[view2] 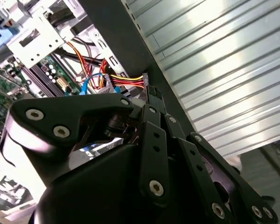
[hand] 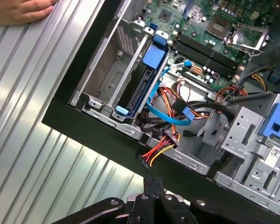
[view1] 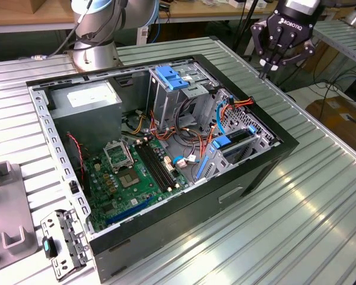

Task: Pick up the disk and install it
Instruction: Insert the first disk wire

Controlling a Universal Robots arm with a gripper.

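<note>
Gripper (view1: 264,68) is hovering by the computer case's (view1: 166,237) black rim, fingers together and empty; the disk (hand: 137,93) is standing on edge, apparently seated, in its bay.

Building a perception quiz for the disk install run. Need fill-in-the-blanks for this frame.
1. The disk stands on edge in a bay of the open computer ___.
2. Its plastic carrier frame is coloured ___.
3. The gripper hangs by the black rim and holds ___.
4. In the first wrist view a person's ___ rests on the ribbed table.
Missing words: case; blue; nothing; hand.
</note>
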